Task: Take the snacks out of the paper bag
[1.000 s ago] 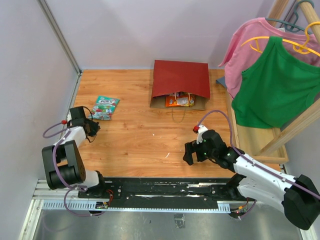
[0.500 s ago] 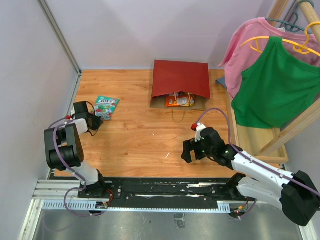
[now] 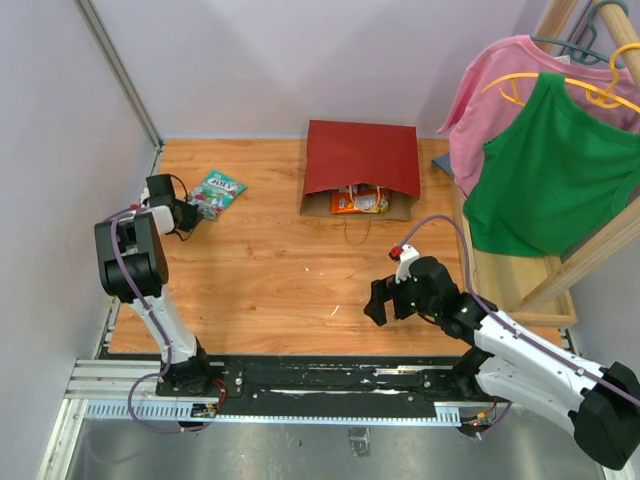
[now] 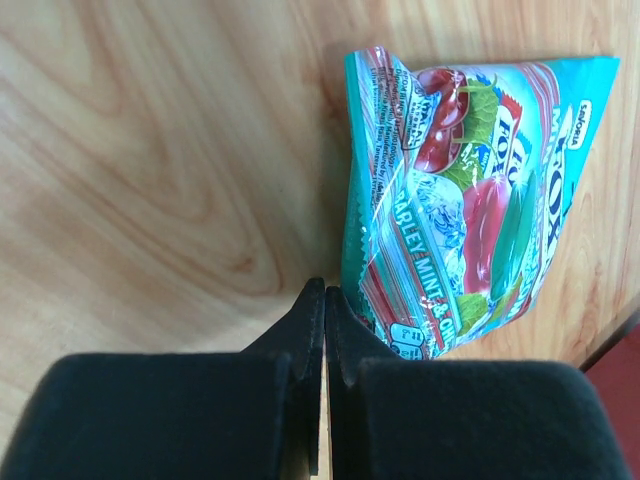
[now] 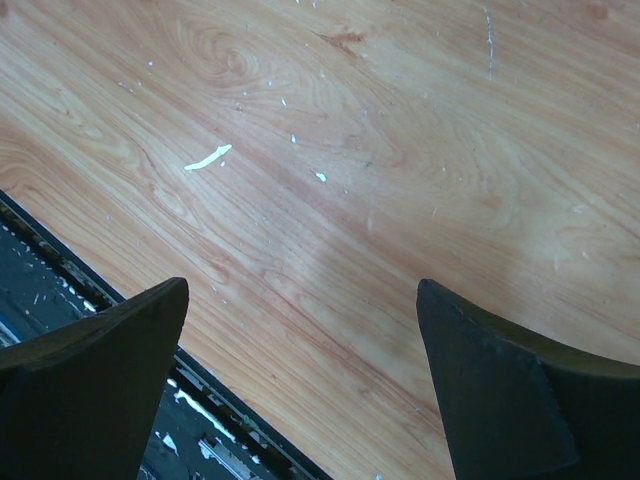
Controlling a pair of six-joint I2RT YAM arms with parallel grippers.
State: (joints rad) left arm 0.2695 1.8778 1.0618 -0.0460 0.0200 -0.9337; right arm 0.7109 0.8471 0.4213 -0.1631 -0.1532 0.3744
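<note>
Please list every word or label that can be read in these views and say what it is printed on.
"FOX": brand on the teal candy packet, partly creased.
"ARLEY MINT & CH": same packet, cut off at both ends.
The smaller print on that packet is too blurred to read.
The print on the orange packets in the paper bag is too small to read.

We only see orange wrappers (image 3: pixel 358 201) at the paper bag (image 3: pixel 360 158) mouth; anything deeper is hidden. Teal packet (image 4: pixel 470 190) corner slips behind the left claw (image 4: pixel 325 297); pinched or not, we can't tell.
</note>
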